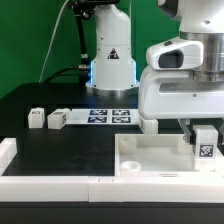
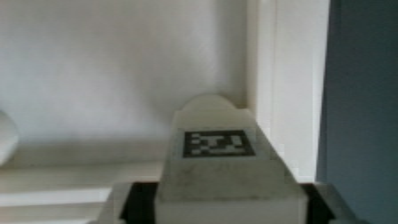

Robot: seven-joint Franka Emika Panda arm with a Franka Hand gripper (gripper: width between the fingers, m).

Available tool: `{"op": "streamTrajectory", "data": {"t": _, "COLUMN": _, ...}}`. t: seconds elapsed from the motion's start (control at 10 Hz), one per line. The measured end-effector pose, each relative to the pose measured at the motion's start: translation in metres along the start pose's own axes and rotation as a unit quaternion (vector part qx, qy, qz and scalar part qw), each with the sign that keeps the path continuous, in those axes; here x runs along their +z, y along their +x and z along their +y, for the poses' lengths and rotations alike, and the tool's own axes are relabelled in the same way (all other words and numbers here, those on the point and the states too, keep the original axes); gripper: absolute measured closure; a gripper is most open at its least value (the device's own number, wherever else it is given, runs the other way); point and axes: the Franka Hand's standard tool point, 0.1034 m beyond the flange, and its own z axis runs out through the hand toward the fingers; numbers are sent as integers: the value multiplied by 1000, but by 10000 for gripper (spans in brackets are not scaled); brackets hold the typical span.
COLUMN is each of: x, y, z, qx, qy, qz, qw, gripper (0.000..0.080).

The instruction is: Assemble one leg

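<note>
The gripper clamps one leg upright over the tray, at its corner toward the exterior view's right. Three more legs stand beyond the tray, beside the marker board, on the black table.

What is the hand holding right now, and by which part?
The hand holds a leg, a small white peg with a square marker on its face. The grip is on the peg's end nearest the wrist; the marked, tapered end sticks out over the white tray-like part.
</note>
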Motion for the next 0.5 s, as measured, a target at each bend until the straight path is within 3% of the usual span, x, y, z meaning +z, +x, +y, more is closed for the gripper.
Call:
{"op": "streamTrajectory", "data": {"t": 0.2, "x": 0, "y": 1, "z": 2, "qx": 96, "qy": 12, "qz": -2, "qw": 995, "gripper": 509}}
{"op": "streamTrajectory", "data": {"t": 0.5, "x": 0, "y": 1, "z": 2, "qx": 299, "qy": 18, "qz": -5, "qw": 954, "gripper": 509}}
